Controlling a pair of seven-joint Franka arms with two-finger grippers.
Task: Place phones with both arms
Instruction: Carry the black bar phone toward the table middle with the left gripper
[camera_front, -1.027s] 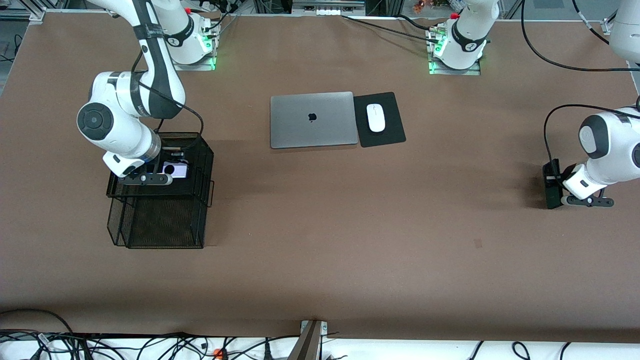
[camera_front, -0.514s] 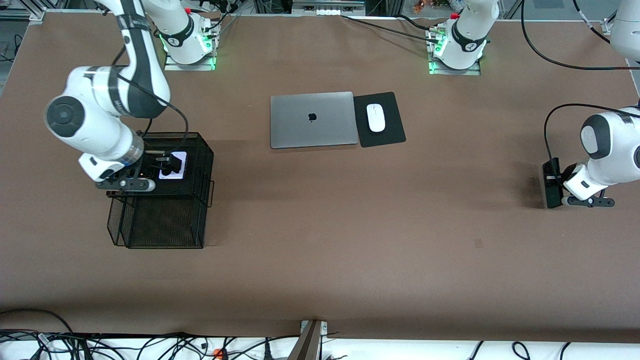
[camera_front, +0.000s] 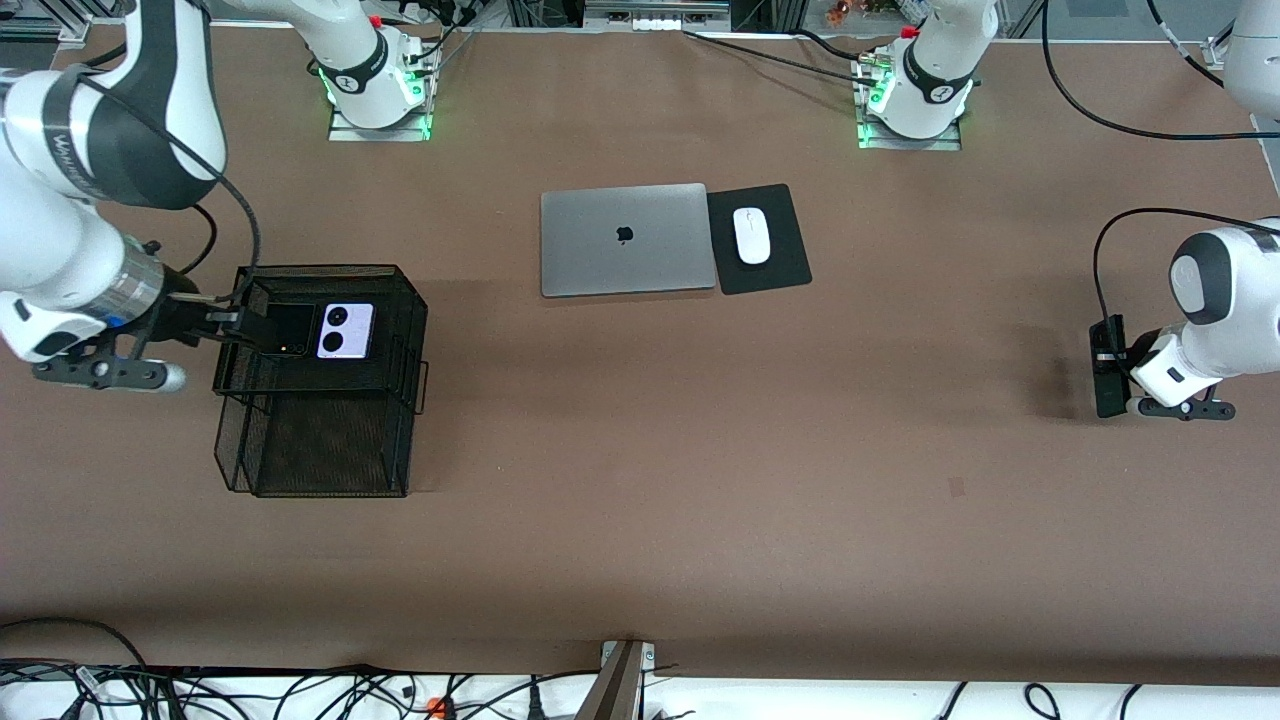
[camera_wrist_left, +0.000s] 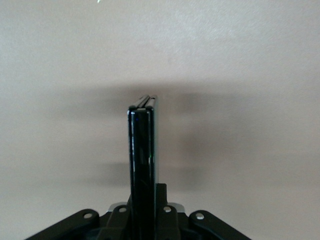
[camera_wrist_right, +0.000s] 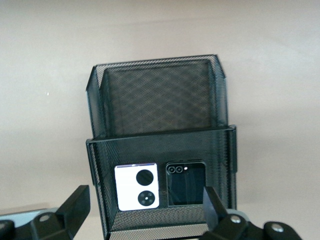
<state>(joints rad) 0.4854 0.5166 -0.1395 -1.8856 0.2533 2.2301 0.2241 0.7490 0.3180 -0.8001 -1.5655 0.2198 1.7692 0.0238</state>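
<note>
The squarish black flip phone (camera_front: 288, 330) and the lilac-white phone (camera_front: 346, 331) with two black circles lie flat side by side in the upper tray of a black mesh organiser (camera_front: 320, 440). My right gripper (camera_front: 228, 326) is open and empty at that tray's edge toward the right arm's end. In the right wrist view the lilac-white phone (camera_wrist_right: 137, 186) and the black flip phone (camera_wrist_right: 186, 183) show between the spread fingers (camera_wrist_right: 76, 202) of the right gripper (camera_wrist_right: 145, 207). My left gripper (camera_front: 1125, 372) is shut on the long black slab phone (camera_front: 1104, 366), held on edge over the table's left-arm end; the slab (camera_wrist_left: 143, 150) rises from the left gripper (camera_wrist_left: 146, 200).
A closed silver laptop (camera_front: 627, 239) and a white mouse (camera_front: 751, 235) on a black pad (camera_front: 775, 270) lie mid-table near the bases. The organiser's lower tray (camera_wrist_right: 157, 97) sticks out toward the front camera. Brown tabletop (camera_front: 700, 450) spreads between the arms.
My right gripper has let go of the lilac-white phone in the upper tray and drawn back toward the right arm's end. The left arm with the slab has barely moved.
</note>
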